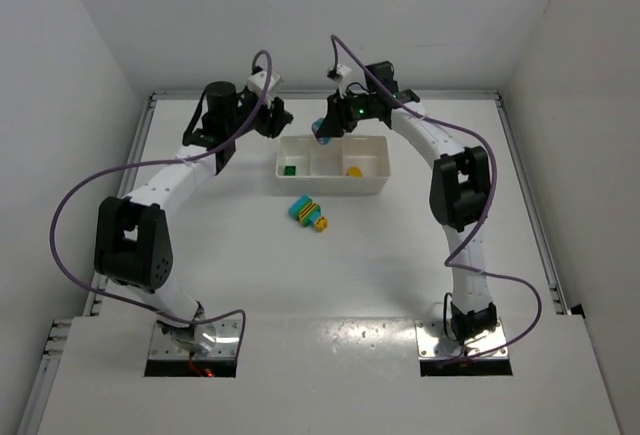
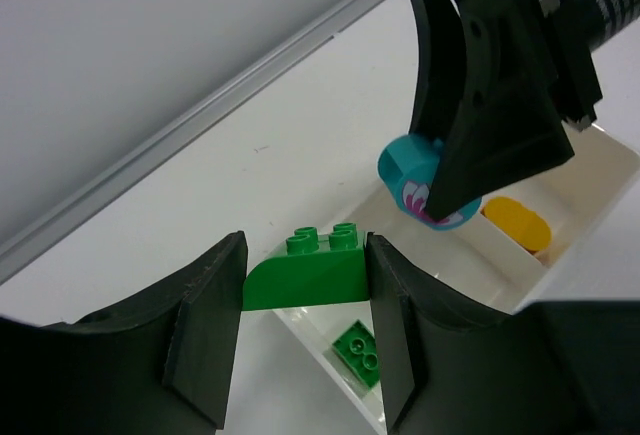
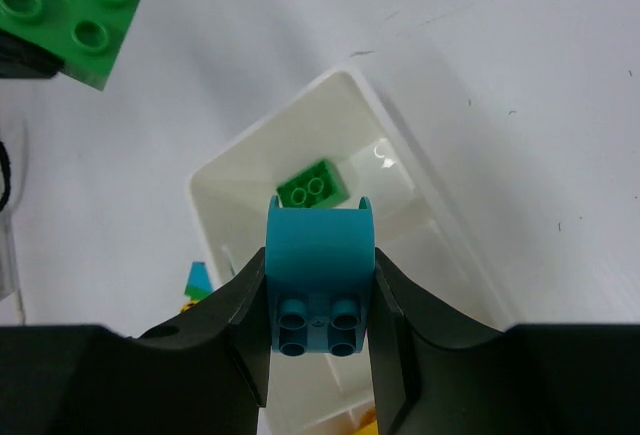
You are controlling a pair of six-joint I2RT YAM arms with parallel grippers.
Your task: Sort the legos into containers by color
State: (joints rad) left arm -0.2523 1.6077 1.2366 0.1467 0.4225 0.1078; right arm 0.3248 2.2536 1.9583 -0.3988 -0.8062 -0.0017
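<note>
Left gripper (image 2: 305,300): clamped on green brick (image 2: 300,277), just off the tray's far left corner
Right gripper (image 3: 320,305): clamped on cyan brick (image 3: 320,255), over the tray's far rim, near the left-middle divider
Tray (image 1: 335,189): long axis left-right; green piece (image 1: 290,168) in left compartment, yellow piece (image 1: 354,169) in right, nothing seen in middle
Next, judged: cyan goes slightly rightward to middle; left arm nearer green compartment
Surface (image 1: 250,255): white; clump (image 1: 308,213) just near of tray
Room: white walls (image 1: 300,15)
</note>
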